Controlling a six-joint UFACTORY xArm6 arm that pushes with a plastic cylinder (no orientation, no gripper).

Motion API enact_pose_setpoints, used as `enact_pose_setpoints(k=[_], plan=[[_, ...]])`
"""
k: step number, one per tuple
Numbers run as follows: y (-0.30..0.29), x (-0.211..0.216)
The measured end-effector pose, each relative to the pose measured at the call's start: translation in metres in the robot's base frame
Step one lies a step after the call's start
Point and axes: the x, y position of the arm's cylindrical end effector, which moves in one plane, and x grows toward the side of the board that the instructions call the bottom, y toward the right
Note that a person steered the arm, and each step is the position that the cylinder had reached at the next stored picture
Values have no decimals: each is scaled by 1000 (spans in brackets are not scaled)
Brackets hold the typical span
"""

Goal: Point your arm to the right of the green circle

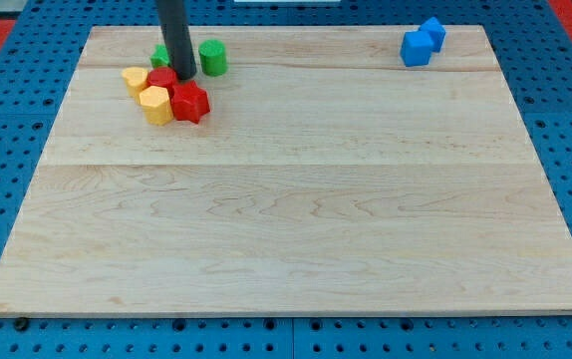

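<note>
The green circle [212, 56] stands near the view's top left on the wooden board [296, 199]. My tip [184, 75] is just left of it and slightly lower, between it and a second green block [159, 55] that the rod partly hides. Right below my tip sits a cluster: a red round block [162, 79], a red star-like block [190, 102], a yellow block [135, 77] and a yellow hexagon [155, 105].
Two blue blocks touch each other at the view's top right, a cube [417, 48] and another [432, 31] behind it. A blue pegboard surrounds the board.
</note>
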Motion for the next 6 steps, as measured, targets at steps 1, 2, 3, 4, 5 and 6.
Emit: enact_pose_setpoints(k=[1,2,3,4,5,6], plan=[[-23,-13],[-34,-24],[-9,-67],[28,-91],[70,-83],[100,-57]])
